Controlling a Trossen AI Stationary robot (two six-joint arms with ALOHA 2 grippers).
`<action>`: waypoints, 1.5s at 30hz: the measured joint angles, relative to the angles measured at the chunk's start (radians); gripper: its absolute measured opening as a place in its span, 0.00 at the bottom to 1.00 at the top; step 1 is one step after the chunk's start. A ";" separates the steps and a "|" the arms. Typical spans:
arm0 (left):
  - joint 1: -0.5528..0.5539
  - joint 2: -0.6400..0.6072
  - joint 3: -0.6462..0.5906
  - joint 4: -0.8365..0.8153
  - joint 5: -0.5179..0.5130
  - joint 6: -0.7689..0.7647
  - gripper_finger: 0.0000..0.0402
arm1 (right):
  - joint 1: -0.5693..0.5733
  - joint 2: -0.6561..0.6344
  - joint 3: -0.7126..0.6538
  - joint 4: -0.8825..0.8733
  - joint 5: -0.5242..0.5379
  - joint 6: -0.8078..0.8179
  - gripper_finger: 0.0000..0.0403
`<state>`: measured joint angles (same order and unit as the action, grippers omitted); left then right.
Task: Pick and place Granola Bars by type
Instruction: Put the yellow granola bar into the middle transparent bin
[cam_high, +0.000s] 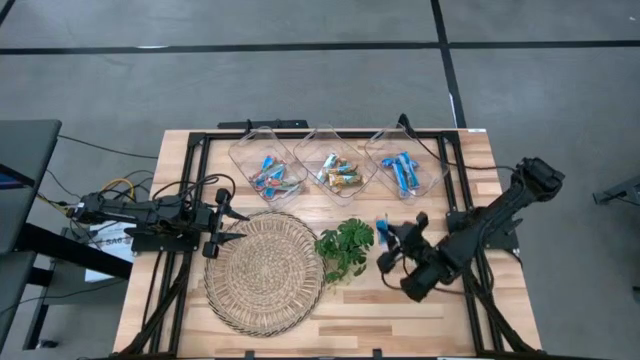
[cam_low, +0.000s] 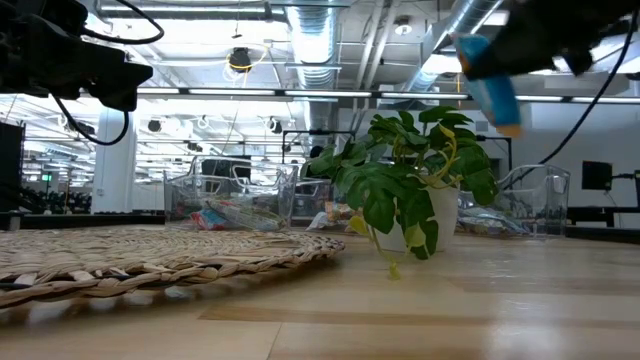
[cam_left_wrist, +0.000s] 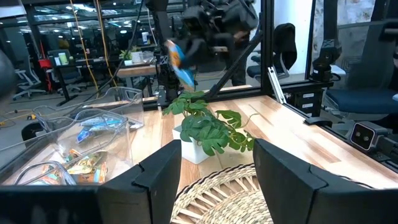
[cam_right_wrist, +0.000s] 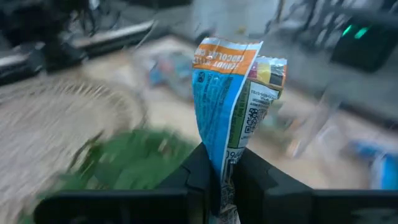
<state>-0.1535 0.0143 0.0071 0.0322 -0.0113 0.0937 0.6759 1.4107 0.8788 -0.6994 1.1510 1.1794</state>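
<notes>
- Holding a blue and white granola bar (cam_right_wrist: 227, 106) pinched by one end, the right end effector (cam_high: 385, 240) hangs above the bench (cam_high: 470, 310), just beside the small potted plant (cam_high: 345, 245); the bar stands up from between its two fingers.
- In the low view that bar (cam_low: 490, 80) is in the air, higher than the plant's leaves, clear of the bench top.
- The left end effector (cam_high: 222, 228) hovers at the edge of the round woven mat (cam_high: 262, 270), its fingers (cam_left_wrist: 161, 177) set apart with nothing between them.
- Three clear trays sit in a row along the far side of the bench: the left tray (cam_high: 266, 160) holds mixed blue and multicoloured bars, the middle tray (cam_high: 335, 160) holds the tan multicoloured bars, and the right tray (cam_high: 405, 160) holds blue bars only.
- The woven mat carries no bars.
</notes>
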 joint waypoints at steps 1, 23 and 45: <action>0.000 0.000 0.000 0.000 0.000 0.000 0.48 | -0.020 -0.011 0.000 0.013 0.019 -0.039 0.10; 0.000 0.000 0.000 0.000 0.000 0.000 0.48 | -0.438 -0.064 0.000 0.336 0.219 -0.479 0.10; 0.000 0.000 0.000 0.000 0.000 0.000 0.48 | -0.792 0.319 0.384 0.352 -0.437 -1.455 0.10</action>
<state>-0.1535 0.0143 0.0071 0.0322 -0.0116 0.0937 -0.1158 1.7299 1.2627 -0.3471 0.7144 -0.2756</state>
